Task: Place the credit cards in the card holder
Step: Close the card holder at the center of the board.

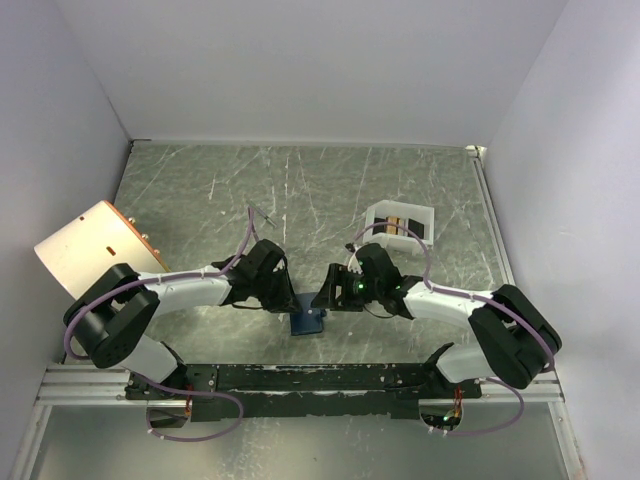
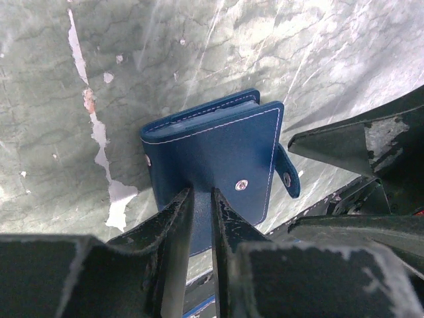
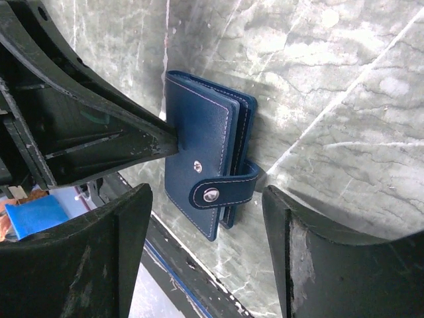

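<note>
The card holder (image 1: 308, 321) is a dark blue wallet, folded closed, on the table near the front edge between both grippers. My left gripper (image 1: 283, 296) is nearly shut on top of its cover (image 2: 218, 142), fingertips (image 2: 182, 199) pressing on the leather. Its snap tab (image 3: 222, 191) lies loose over the cover, not fastened to the stud (image 3: 197, 167). My right gripper (image 3: 207, 195) is open, one finger on each side of the tab, not touching it; it also shows in the top view (image 1: 333, 290). The credit cards (image 1: 398, 222), tan and dark, stand in the white tray (image 1: 378, 212) behind the right arm.
A cream box-like object with a copper edge (image 1: 95, 245) lies at the far left. A black mounting rail (image 1: 320, 378) runs along the front just in front of the wallet. The left gripper's finger (image 3: 132, 142) crosses the right wrist view.
</note>
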Available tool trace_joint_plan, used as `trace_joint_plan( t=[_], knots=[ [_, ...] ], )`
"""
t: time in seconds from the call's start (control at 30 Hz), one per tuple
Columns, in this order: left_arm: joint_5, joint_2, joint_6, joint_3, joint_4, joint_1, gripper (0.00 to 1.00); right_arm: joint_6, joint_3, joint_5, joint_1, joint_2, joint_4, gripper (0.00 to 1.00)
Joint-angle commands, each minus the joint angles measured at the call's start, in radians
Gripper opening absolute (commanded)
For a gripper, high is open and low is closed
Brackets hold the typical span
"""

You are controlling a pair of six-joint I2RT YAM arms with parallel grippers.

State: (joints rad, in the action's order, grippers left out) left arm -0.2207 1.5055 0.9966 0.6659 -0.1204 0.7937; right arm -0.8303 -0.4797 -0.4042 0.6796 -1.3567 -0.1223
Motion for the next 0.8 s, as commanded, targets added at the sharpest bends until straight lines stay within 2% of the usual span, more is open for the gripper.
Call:
trace_joint_plan(
  t=[0.0,0.3,0.53,0.77],
  knots=[
    [0.041,0.033,-0.007,0.008,-0.056,0.013,0.29,-0.007,0.022,-0.004,-0.008,-0.014,-0.03,0.68],
    [0.034,0.035,-0.006,-0.002,-0.043,0.013,0.29,-0.047,0.054,-0.062,-0.008,-0.06,-0.135,0.58],
    [0.032,0.039,-0.004,-0.006,-0.037,0.015,0.29,-0.057,0.062,-0.1,-0.008,-0.082,-0.182,0.58],
    [0.032,0.051,0.0,-0.002,-0.035,0.02,0.29,-0.015,0.037,-0.093,-0.007,-0.054,-0.129,0.58]
  ],
)
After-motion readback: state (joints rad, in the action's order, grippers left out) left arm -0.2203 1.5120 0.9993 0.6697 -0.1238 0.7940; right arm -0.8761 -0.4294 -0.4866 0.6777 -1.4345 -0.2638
